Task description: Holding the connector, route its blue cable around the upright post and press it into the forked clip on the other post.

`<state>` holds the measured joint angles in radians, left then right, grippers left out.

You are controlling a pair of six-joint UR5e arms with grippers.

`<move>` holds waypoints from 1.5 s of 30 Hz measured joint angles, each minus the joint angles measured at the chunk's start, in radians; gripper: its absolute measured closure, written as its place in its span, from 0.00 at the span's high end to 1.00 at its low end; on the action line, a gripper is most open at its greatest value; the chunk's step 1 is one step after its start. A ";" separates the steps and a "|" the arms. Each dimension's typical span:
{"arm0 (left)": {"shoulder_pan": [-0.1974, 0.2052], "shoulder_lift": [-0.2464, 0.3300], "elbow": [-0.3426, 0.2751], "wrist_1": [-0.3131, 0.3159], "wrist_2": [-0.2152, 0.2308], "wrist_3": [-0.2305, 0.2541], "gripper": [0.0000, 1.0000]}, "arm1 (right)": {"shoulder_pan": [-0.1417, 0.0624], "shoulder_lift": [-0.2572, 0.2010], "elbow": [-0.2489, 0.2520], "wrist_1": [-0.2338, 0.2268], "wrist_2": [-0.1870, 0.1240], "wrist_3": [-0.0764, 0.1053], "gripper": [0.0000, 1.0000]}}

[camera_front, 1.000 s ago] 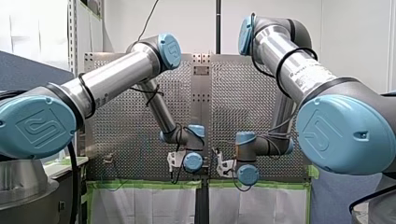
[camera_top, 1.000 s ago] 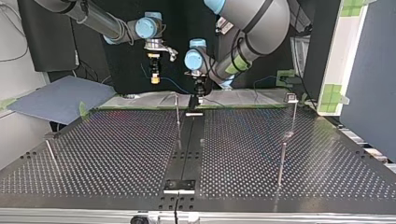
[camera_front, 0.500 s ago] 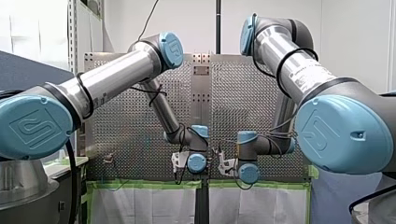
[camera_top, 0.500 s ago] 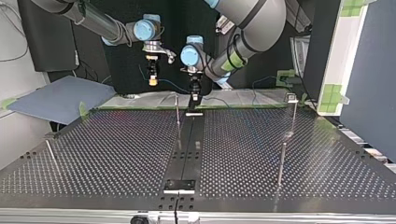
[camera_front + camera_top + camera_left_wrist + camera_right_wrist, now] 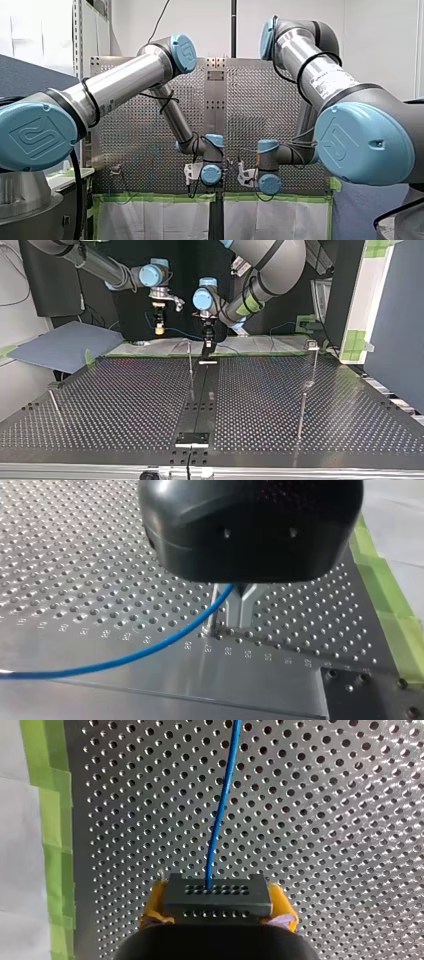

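Perforated table (image 5: 125,400): upright post (image 5: 190,361) stands just beside L gripper (image 5: 229,615). Forked clip (image 5: 312,344) tops a post well apart, at top view's right. Green tape (image 5: 50,820) edges the table. Engraved numerals (image 5: 227,651) are partly legible. R gripper (image 5: 217,917): yellow pads (image 5: 154,906) clamp connector (image 5: 218,896) in the air near the table's far edge; blue cable (image 5: 220,815) exits it. L fingers (image 5: 217,612) are narrow, closed on the cable.

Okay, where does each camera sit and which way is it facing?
Front view: behind the shoulders, facing the perforated table; my left arm and my right arm show.
Top view: across the table, facing the arms; sides crossed.
Left wrist view: on my left gripper, over the blue cable.
Right wrist view: on my right gripper, yellow pads clamping the connector.
Shared: both wrist views show the blue cable.
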<state>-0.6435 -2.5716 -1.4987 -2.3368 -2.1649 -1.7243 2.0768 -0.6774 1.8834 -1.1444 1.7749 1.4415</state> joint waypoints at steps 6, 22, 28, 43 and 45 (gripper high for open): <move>-0.004 0.000 0.000 0.001 0.002 -0.001 0.00 | -0.015 0.000 -0.004 0.000 -0.031 -0.002 0.00; -0.029 0.009 0.014 0.003 0.001 0.001 0.00 | -0.039 -0.001 -0.013 0.000 -0.072 -0.011 0.00; -0.033 0.011 0.014 0.002 -0.001 -0.002 0.00 | -0.048 -0.002 -0.013 -0.001 -0.072 -0.011 0.00; -0.029 0.012 0.014 0.013 0.021 -0.015 0.00 | -0.088 -0.001 -0.014 -0.009 -0.078 -0.014 0.00; -0.027 0.012 0.014 0.017 0.031 -0.014 0.00 | -0.091 -0.001 -0.014 -0.009 -0.082 -0.014 0.00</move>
<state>-0.6705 -2.5593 -1.4849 -2.3201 -2.1335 -1.7383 1.9862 -0.6788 1.8695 -1.1536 1.6929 1.4275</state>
